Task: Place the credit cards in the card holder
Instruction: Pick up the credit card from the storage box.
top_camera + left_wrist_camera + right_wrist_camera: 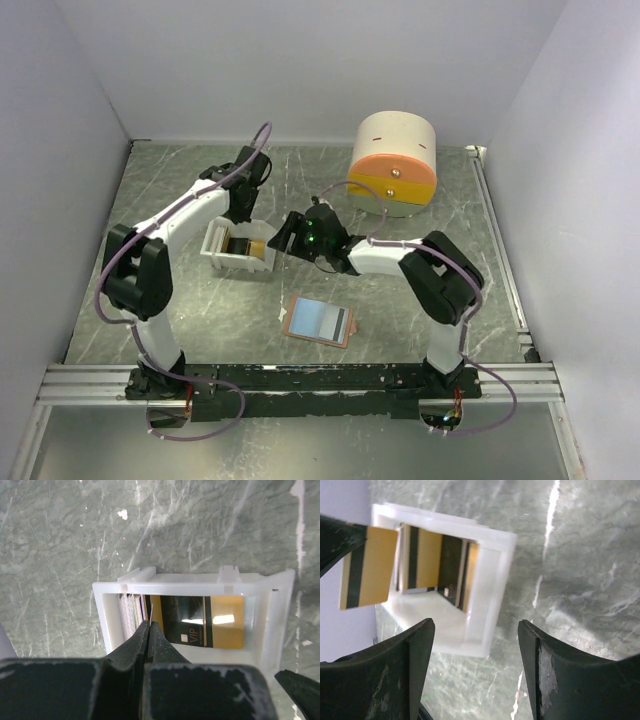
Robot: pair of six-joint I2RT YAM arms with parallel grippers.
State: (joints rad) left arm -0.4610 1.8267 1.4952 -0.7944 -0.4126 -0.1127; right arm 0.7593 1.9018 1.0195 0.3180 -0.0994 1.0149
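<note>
Right wrist view: a gold card (367,566), standing on end, hangs pinched in the closed left claw (149,630) by the white tray (490,580). The right claw (476,645) gapes empty alongside. The open wallet (318,321) lies well apart, toward the near edge, nearer the right claw.

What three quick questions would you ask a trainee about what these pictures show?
1. True or false: the wallet lies opened out flat.
2. The right claw is: A wide open; B gripping the wallet; C out of sight.
3. Fill in: the left claw pinches a gold ____ at the white tray.
Key: 1 true; 2 A; 3 card.
</note>
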